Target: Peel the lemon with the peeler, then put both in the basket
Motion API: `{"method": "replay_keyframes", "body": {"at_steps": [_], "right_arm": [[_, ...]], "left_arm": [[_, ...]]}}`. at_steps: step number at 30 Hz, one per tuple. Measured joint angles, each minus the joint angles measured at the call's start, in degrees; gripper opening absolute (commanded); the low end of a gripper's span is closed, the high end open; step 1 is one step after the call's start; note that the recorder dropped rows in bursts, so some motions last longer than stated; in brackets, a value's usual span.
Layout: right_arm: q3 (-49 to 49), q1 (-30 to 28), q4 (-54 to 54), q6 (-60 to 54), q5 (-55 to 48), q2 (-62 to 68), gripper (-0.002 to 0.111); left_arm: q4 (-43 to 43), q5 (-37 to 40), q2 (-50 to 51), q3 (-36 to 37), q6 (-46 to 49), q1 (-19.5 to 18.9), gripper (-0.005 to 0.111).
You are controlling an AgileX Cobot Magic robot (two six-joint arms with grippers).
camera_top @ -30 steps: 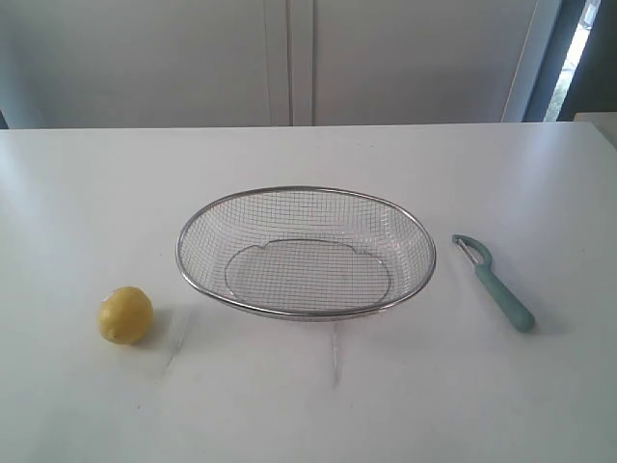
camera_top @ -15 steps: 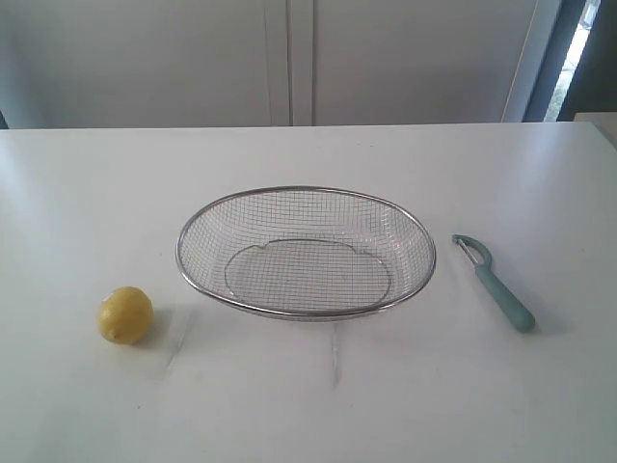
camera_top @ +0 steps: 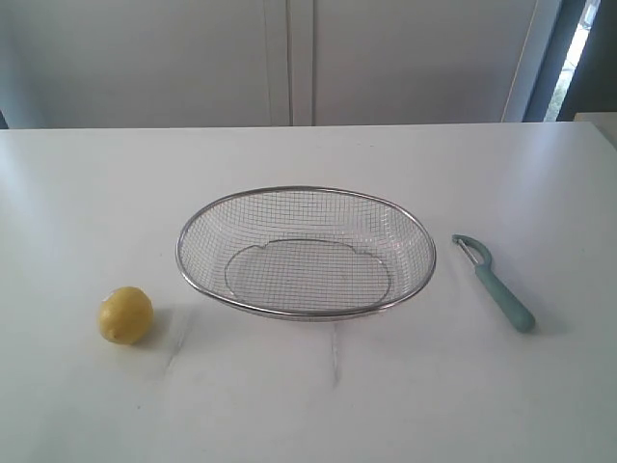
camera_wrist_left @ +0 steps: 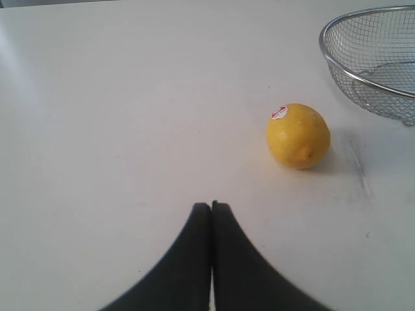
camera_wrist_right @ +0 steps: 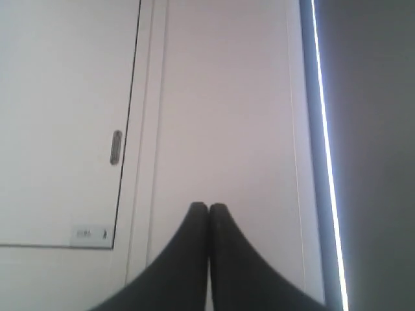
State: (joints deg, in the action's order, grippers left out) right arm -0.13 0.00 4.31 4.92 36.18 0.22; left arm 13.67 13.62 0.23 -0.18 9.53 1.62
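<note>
Left wrist view showed the left fingers [camera_wrist_left: 202, 217] shut, empty; lemon [camera_wrist_left: 298, 136] lay on the counter [camera_wrist_left: 97, 97] ahead of them, near the basket [camera_wrist_left: 337, 65]. Right fingers [camera_wrist_right: 200, 217] were shut, empty, facing a wall; peeler [camera_top: 496, 285] untouched. Peeling looked unstarted; next they'd need opening to grasp.

One lemon [camera_top: 125, 315], one peeler [camera_top: 495, 283], one basket [camera_top: 307, 309], two closed grippers.

You've got a plain white bench [camera_top: 308, 415] with a few faint scuffs [camera_top: 335, 359]. Behind the bench sit pale cabinet doors [camera_top: 145, 58], and past its far right corner there's a dark strip [camera_top: 600, 68]. One door has a small handle [camera_wrist_right: 115, 148] and a little label [camera_wrist_right: 89, 233].
</note>
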Motion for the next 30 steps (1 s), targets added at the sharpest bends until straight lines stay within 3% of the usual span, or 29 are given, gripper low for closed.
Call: {"method": "replay_keyframes", "body": {"at_steps": [8,20,30], "right_arm": [[0.0,0.0,-6.21,0.0,10.63,0.0,0.0],[0.0,0.0,-16.41,6.23,11.4,0.0,0.0],[-5.99,0.0,-19.02,7.1,10.83,-0.04,0.0]], "left_arm": [[0.0,0.0,0.0,0.0,0.0,0.0,0.0],[0.0,0.0,0.0,0.0,0.0,0.0,0.0],[0.0,0.0,0.0,0.0,0.0,0.0,0.0]]}}
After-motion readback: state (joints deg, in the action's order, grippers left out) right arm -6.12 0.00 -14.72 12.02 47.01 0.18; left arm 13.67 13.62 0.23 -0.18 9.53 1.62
